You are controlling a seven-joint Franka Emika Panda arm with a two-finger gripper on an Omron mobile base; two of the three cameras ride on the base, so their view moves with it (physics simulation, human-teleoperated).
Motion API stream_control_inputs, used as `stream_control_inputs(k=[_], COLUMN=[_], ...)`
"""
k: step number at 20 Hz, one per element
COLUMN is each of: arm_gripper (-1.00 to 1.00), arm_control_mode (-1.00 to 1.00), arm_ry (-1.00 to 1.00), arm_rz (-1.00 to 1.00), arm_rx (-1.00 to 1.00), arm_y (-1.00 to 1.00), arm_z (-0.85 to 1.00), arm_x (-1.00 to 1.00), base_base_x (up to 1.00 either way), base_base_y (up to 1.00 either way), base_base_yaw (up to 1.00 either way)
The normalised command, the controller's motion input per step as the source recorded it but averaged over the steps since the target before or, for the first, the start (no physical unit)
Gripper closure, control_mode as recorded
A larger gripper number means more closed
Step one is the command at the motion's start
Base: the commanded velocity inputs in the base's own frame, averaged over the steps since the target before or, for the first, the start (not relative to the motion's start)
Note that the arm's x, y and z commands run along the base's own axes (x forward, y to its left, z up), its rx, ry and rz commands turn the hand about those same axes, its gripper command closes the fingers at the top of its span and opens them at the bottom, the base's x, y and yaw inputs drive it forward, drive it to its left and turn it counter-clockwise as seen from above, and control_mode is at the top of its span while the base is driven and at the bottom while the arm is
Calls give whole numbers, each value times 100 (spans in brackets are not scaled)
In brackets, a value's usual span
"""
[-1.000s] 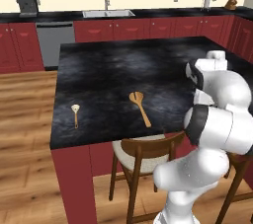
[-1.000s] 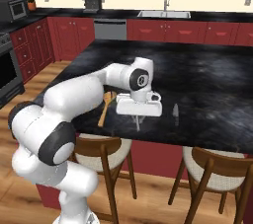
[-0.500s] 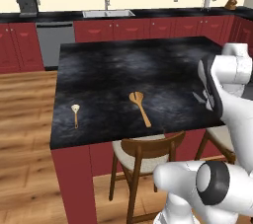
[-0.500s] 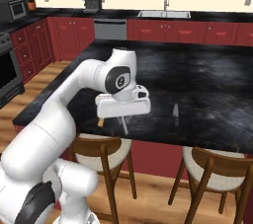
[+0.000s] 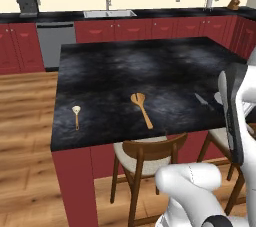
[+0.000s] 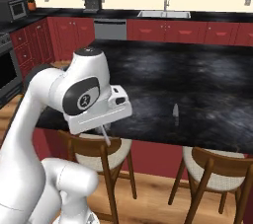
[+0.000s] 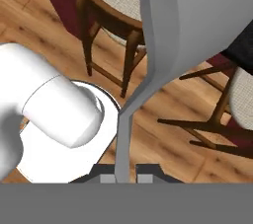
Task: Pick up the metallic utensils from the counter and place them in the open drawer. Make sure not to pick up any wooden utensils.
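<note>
We see the pincer [image 7: 125, 178] clamped on a metallic spoon [image 7: 197, 25], whose silvery bowl rises huge and close before the hand camera, its thin stem running down between the two dark fingertips [image 7: 106, 177]. In the right base view the same slim stem [image 6: 105, 135] pokes out beneath the white hand, off the near edge of the tabletop [image 6: 197, 85] and above a wooden stool [image 6: 101, 151].

We take the orange-brown wooden spoon [image 5: 142, 108] as our landmark; it lies on the glossy black tabletop [image 5: 140, 66] near the front edge. Well to its left, toward the near left corner, lies the small tan-handled spoon [image 5: 76, 114] with its pale head. Well to its right, close to the robot's arm, lies the darker grey stick-like piece [image 5: 202, 100], flat on the stone; the right base view shows it as a short pale sliver [image 6: 175, 111].

Under the tabletop's front edge, just below the wooden spoon, stands a stool [image 5: 145, 158] with a pale cushion.
</note>
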Motion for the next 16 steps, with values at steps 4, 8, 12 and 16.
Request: stream_control_inputs(k=[4, 8, 12, 16], arm_gripper=[100, 100, 100, 100], arm_control_mode=[100, 100, 100, 100], arm_ry=[0, 0, 0, 0], arm_rz=[0, 0, 0, 0], arm_rx=[0, 0, 0, 0], arm_y=[0, 0, 0, 0], arm_z=[0, 0, 0, 0], arm_x=[0, 0, 0, 0], base_base_x=[-81, -66, -30, -7], base_base_y=[36, 64, 100, 100], base_base_yaw=[13, 14, 14, 9])
